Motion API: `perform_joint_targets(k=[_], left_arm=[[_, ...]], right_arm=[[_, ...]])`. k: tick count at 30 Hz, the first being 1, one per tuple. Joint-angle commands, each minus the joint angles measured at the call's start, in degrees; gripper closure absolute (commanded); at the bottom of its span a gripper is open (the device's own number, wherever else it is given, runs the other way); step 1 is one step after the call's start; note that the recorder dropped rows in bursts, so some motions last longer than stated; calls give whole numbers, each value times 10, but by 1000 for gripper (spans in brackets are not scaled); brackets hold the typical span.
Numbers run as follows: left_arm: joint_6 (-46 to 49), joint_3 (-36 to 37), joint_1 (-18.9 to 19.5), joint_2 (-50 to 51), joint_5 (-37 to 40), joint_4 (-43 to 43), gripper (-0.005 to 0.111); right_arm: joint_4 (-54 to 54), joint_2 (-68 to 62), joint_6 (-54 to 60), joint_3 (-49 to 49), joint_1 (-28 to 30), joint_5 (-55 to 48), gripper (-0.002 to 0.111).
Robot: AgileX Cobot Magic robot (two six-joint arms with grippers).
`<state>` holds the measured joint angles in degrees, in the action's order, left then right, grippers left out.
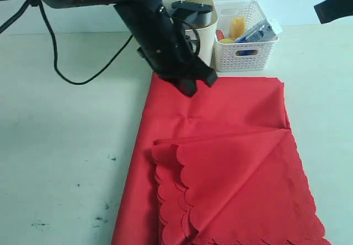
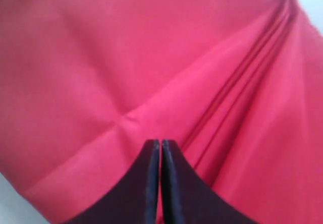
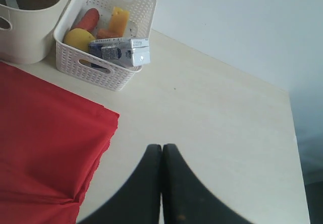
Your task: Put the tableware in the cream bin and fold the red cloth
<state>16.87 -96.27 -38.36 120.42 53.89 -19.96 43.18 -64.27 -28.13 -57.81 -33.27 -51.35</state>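
1. The red cloth point(image 1: 220, 162) lies on the table point(image 1: 60, 145), folded over itself. A top layer with scalloped edges covers the near half, its fold runs diagonally, and creases gather toward the far right corner.
2. The cloth's far edge lies just in front of the cream bin point(image 1: 205, 35) and the white basket point(image 1: 242, 41), which stand side by side at the back of the table.
3. In the right wrist view the inside of the bin looks dark brown. What lies in it cannot be told.
4. The left claw point(image 2: 160, 156) is closed, its jaws pressed together with nothing visible between them. It hangs over the far left part of the cloth, just in front of the bin. Its tip does not touch the fabric.
5. The right claw point(image 3: 161, 156) is also closed and empty. It is over bare table, off to the right of the cloth's far right corner.
6. The basket holds a yellow lemon point(image 3: 78, 38), a reddish sausage point(image 3: 87, 18), a wedge of cheese point(image 3: 119, 19) and a blue-white milk carton point(image 3: 121, 51) lying across the top.
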Motion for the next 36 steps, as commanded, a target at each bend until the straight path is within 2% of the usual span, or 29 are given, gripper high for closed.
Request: perform_joint_targets(k=[1,6,11,13,17,22,26,28,31,36], left_arm=[[13,74,6,-4,-59,-2,104],[13,148,5,3,-133,3,104],[25,173,-6,22,-129,-25,104],[40,178,-21,22,-128,-41,104],[67,179,-65,11,-123,-88,104],[132,179,-151,-34,-123,-167,104],[163,179,-223,-83,-148,-181,104],[179,179,-246,-101,-162,-170,104],[171,179,-256,-123,-169,-141,104],[95,179,-218,-151,-142,-63,104]], right_arm=[[8,3,-4,2,-1,9,108],[8,3,-4,2,-1,9,108],[8,3,-4,2,-1,17,108],[6,3,-6,2,-1,23,108],[5,3,-6,2,-1,33,108],[15,3,-5,2,-1,33,108],[25,3,-7,3,-1,33,108],[25,3,-7,3,-1,34,108],[25,3,-10,3,-1,34,108],[18,3,-41,3,-1,37,108]])
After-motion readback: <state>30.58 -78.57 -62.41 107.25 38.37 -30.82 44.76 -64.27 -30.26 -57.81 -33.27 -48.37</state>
